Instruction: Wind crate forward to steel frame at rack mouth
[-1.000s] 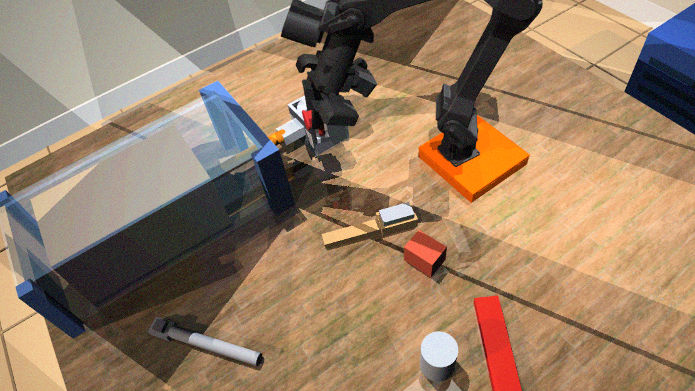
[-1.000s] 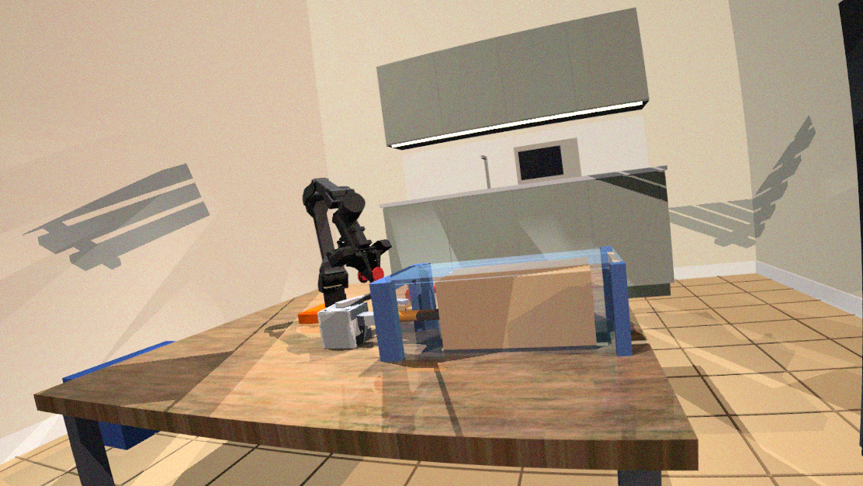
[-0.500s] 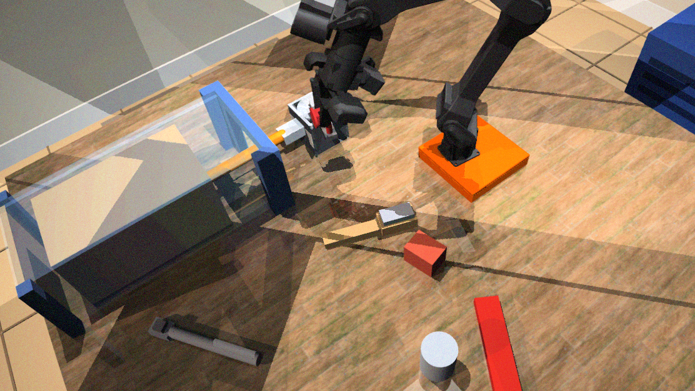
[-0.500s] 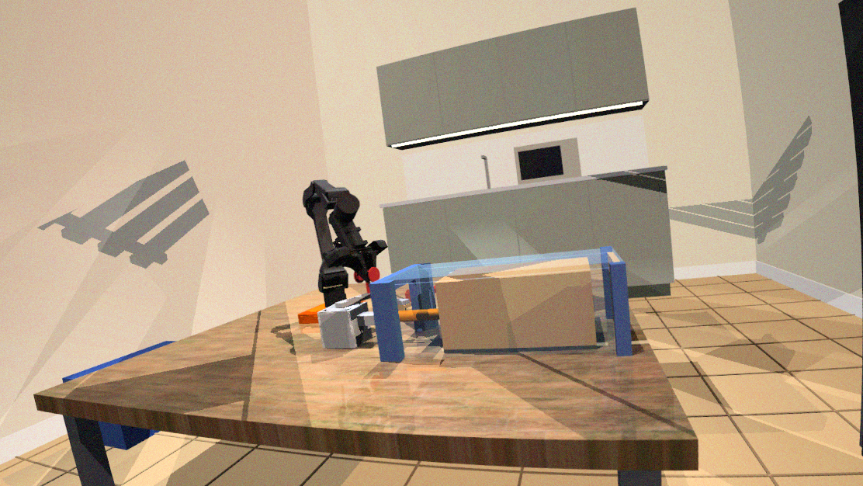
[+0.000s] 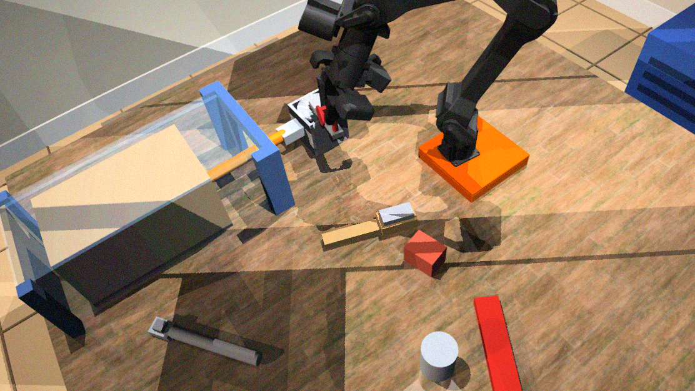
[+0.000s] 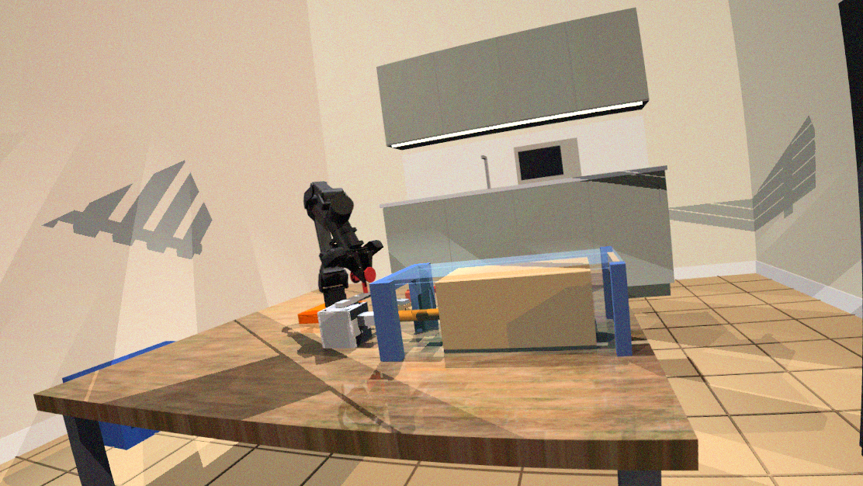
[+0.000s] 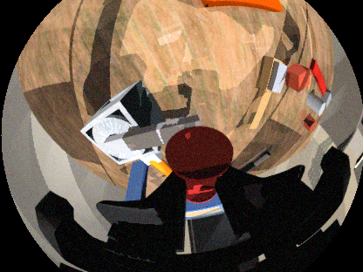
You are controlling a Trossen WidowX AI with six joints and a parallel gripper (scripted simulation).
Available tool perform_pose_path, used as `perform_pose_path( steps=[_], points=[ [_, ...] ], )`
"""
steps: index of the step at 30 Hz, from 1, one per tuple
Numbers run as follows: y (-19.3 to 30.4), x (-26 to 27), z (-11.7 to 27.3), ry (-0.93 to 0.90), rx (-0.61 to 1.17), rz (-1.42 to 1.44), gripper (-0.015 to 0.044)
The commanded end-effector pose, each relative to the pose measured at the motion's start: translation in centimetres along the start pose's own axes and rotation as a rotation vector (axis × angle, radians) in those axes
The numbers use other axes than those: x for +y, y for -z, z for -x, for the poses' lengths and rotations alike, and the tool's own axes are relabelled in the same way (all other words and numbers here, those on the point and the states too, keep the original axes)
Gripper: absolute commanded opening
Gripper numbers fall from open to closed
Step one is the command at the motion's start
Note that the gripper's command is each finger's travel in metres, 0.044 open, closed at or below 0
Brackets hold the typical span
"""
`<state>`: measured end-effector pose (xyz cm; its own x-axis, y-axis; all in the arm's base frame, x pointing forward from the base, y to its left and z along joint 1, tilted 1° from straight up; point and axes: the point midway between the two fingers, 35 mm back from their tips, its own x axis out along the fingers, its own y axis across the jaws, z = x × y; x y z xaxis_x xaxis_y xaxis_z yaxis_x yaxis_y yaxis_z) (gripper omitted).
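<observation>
One red knob, two blue frames

Your crate is a long tan box sitting flat inside the cubby, a low guard with blue frames and clear panels. Its front stands back from the frame at the mouth, with an orange strap running out from it to your winch. That is a pale, box-shaped housing with a white ribbed drum, upright on the bench just outside the mouth. The winch handle, a grey bar with a red knob, lies across the winch's top; your pincer grips the knob.
</observation>
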<state>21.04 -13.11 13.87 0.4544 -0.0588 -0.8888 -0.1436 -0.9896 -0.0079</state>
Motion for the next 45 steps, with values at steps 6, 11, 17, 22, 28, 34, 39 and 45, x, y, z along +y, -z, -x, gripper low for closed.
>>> perform_pose_path(
  steps=[6,11,17,22,28,34,39,45],
  points=[
    [-1.8,0.4,0.5,-0.010,-0.026,-0.013,0.0000],
    [-2.3,0.6,0.8,-0.010,-0.026,-0.013,0.0000],
    [-2.8,0.9,1.1,-0.011,-0.027,-0.013,0.0000],
    [-3.3,1.1,1.3,-0.011,-0.027,-0.013,0.0000],
    [-3.8,1.4,1.5,-0.011,-0.027,-0.013,0.0000],
    [-4.3,1.8,1.8,-0.011,-0.028,-0.012,0.0000],
    [-4.7,2.2,2.0,-0.012,-0.028,-0.012,0.0000],
    [-5.2,2.6,2.2,-0.012,-0.029,-0.012,0.0000]
  ],
)
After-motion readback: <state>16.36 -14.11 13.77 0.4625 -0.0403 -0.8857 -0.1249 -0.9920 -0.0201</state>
